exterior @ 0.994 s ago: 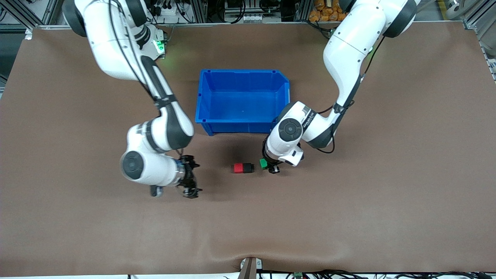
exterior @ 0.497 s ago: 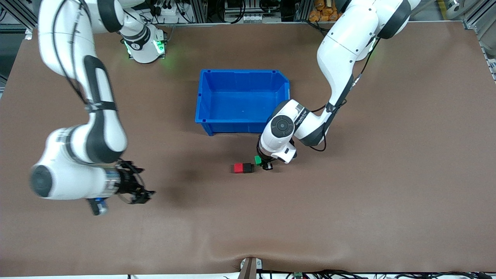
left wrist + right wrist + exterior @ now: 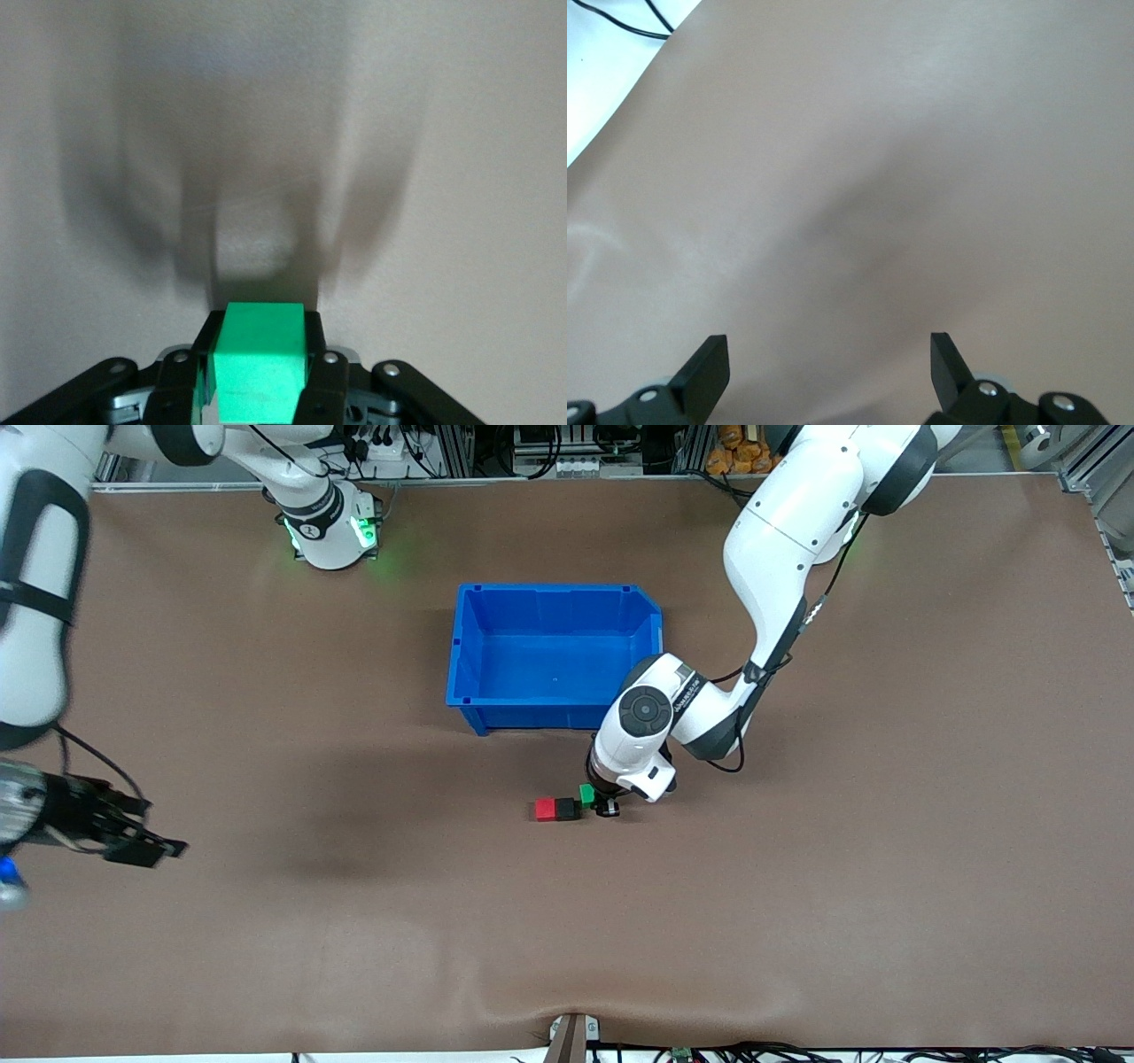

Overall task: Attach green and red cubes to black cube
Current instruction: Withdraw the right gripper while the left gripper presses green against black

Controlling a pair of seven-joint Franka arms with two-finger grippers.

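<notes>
Brown mat covers the desk [image 3: 797, 921]; blue bin [image 3: 554, 657] sits mid-desk, toward the arms' bases.

Left arm: comes down from its base, elbow bent beside the bin's corner, wrist pointing straight down. Left tool [image 3: 595, 804] clamped on the green cube [image 3: 586, 794], jaws pinching two opposite faces; in the left wrist view the cube [image 3: 260, 361] fills the gap between the fingers [image 3: 321, 390], bare mat below. Green cube sits right beside the black cube [image 3: 566, 809], at or almost at contact; cannot tell if they touch.

Red cube [image 3: 545, 810] and black cube lie joined on the desk, nearer the front camera than the bin, red toward the right arm's end.

Right arm: swung out to its own end of the desk, forearm blurred. Right tool [image 3: 133, 841] spread wide, holding nothing; right wrist view shows both fingers [image 3: 709, 363] well apart over bare mat.

Change over the last second: left tool has carried the green cube sideways up to the black one. Right arm has retreated from near the red-black pair to the desk's edge.
</notes>
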